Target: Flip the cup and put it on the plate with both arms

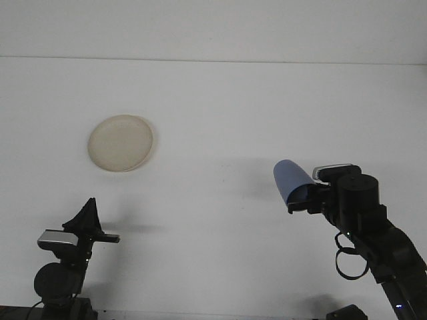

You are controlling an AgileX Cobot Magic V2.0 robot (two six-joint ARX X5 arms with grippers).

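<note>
Cup [289, 179] pinched in the right gripper [301, 198], lifted and tilted up-left, plate [121, 143] well off to the left nearer the left gripper [93, 223], whose fingers I can't read.

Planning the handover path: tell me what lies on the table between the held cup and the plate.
Nothing: the front view shows only bare white table between the blue cup in the right gripper and the plate.

Dim, even overhead light on a grey-white table [220, 120], soft faint shadows beside the plate [121, 143] and under the cup [291, 181], dark arms nearly silhouetted, mild overall softness, no glare.
</note>
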